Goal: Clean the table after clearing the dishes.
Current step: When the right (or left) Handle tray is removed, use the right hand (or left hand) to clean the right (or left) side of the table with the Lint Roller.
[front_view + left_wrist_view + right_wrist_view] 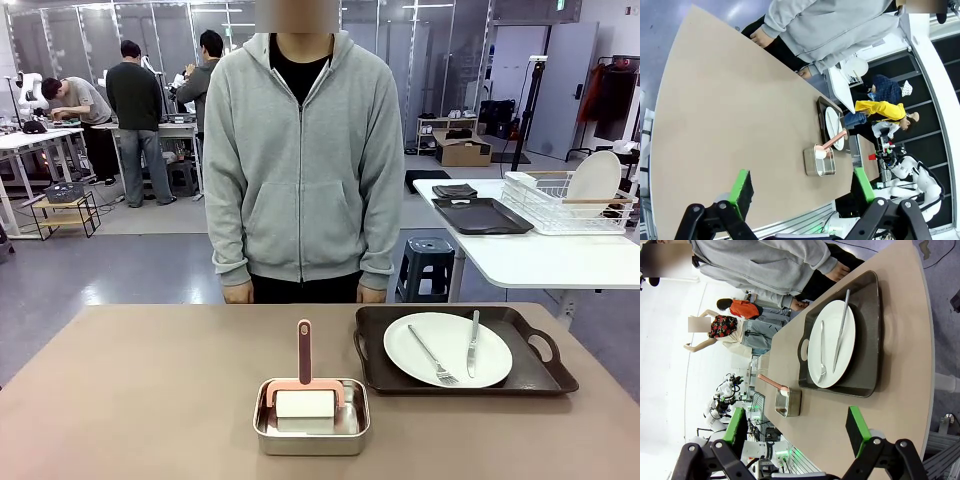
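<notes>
Pincers on both arms stood wide apart and empty. The left pincer (802, 190) hung above the near edge of the tabletop (150, 390), its green pads (742, 191) clear of everything. The right pincer (796, 426) hovered the same way over the near right part, touching nothing.

Nearest the left pincer was a small steel pan (311, 440) holding a white roller (305, 403), whose pink handle (304, 350) leaned up out of the pan toward the far side. The roller looked light, and that handle seemed the natural place to take it. The thin, shiny pan would probably skate if nudged.

Just to the right of the pan, close but apart from it, lay the dark tray (372, 352). A white plate (445, 335) lay flat in its middle, with a fork (430, 353) and a knife (472, 345) loose on top. The plate looked stiff, breakable and smooth at the rim, a poor thing to pinch directly. The cutlery would likely slide or roll off at any tilt.

The tray itself appeared rigid, with a cut-out grip (545, 348) at each short end. Those grips looked like the safest hold, with the load kept level.

A person (300, 160) in a grey hoodie stood at the far edge, hands (238, 292) down by the tabletop. The rest of the brown surface lay bare, so wiping seemed to wait on the tray going first.
</notes>
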`<state>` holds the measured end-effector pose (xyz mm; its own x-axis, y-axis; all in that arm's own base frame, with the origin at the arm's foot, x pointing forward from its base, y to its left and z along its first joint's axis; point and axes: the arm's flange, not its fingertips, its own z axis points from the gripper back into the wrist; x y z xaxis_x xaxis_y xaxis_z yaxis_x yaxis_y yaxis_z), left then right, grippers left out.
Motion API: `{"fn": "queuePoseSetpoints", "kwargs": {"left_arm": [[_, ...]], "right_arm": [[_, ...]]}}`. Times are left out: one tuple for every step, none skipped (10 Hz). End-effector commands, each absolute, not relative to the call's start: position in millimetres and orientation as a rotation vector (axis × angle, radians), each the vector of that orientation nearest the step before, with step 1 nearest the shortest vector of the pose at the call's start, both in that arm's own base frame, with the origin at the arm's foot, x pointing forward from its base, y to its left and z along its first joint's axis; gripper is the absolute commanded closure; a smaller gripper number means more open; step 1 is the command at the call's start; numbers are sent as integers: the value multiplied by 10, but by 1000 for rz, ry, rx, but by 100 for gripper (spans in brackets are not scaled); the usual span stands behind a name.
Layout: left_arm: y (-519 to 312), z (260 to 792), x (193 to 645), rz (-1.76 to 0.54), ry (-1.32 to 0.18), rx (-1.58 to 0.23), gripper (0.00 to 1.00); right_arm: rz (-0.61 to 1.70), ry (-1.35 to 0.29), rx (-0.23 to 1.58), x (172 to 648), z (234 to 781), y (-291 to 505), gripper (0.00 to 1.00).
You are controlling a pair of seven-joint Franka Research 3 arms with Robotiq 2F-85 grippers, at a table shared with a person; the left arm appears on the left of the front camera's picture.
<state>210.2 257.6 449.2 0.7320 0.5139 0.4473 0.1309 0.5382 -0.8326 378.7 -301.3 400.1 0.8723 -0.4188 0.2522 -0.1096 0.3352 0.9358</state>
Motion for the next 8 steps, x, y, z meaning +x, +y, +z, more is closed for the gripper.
{"fn": "queuePoseSetpoints", "kwargs": {"left_arm": [[2594, 4541, 2091, 257, -738, -1014, 0], [2594, 4541, 2091, 257, -738, -1014, 0], [2594, 4541, 2091, 257, -738, -1014, 0], [2594, 4541, 2091, 257, -738, -1014, 0], [2594, 4541, 2091, 257, -738, -1014, 0], [2594, 4541, 2091, 257, -738, -1014, 0], [2594, 4541, 2091, 257, -738, -1014, 0], [2594, 4541, 2091, 257, -738, -1014, 0]], "right_arm": [[-209, -504, 1231, 3767, 4021, -3003, 0], [-209, -504, 1231, 3767, 4021, -3003, 0], [-209, -504, 1231, 3767, 4021, -3003, 0], [-209, -504, 1231, 3767, 4021, -3003, 0], [-209, -504, 1231, 3767, 4021, -3003, 0], [-209, -504, 1231, 3767, 4021, -3003, 0], [-209, -504, 1231, 3767, 4021, -3003, 0], [-209, -504, 1231, 3767, 4021, -3003, 0]]}}
